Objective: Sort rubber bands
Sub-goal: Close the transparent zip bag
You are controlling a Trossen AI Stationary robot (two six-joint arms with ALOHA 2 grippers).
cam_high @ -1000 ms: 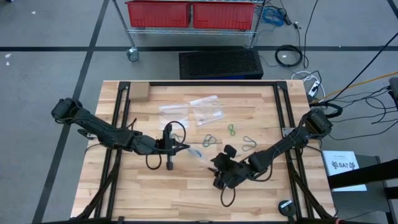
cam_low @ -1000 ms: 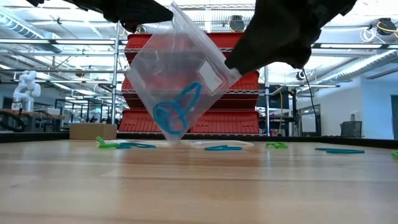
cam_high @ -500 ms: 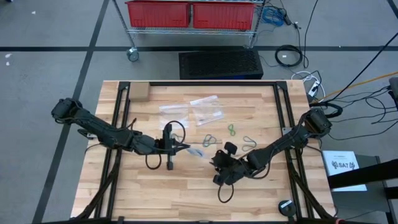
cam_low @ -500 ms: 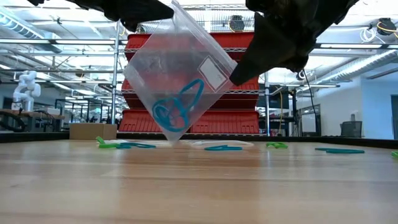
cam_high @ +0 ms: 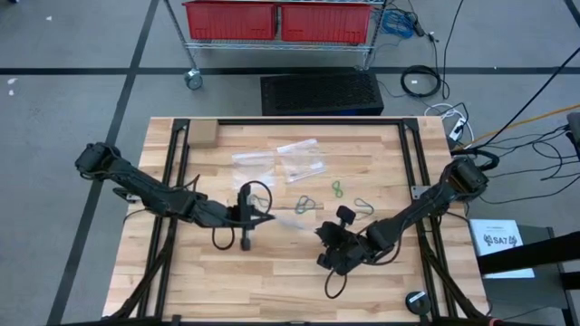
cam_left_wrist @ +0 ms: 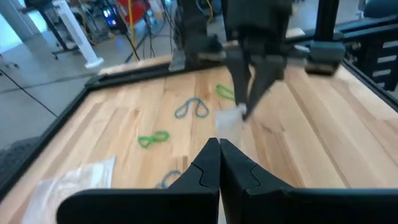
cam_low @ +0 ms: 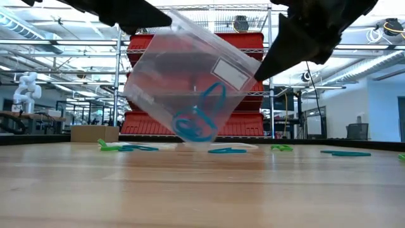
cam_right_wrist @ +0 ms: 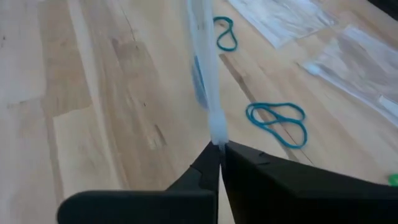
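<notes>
Both grippers pinch one clear bag (cam_low: 190,79) above the wooden table (cam_high: 208,281) — left gripper (cam_high: 265,215) clamped on one corner, right gripper (cam_high: 323,232) on the other. Blue rubber bands (cam_low: 199,120) sit inside; loose rubber bands (cam_high: 308,203) lie behind.

2 claws (cam_high: 268,215) (cam_high: 319,232), 1 held bag (cam_low: 190,85), 2 bags on table (cam_high: 299,163), 2 red bins (cam_high: 281,20).

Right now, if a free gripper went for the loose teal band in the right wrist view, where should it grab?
Take the teal band at its middle, where the two lobes pinch together, coming straight down. It lies flat on the table, so a side approach gets nothing. Both grippers, left and right, are shut on the bag.
</notes>
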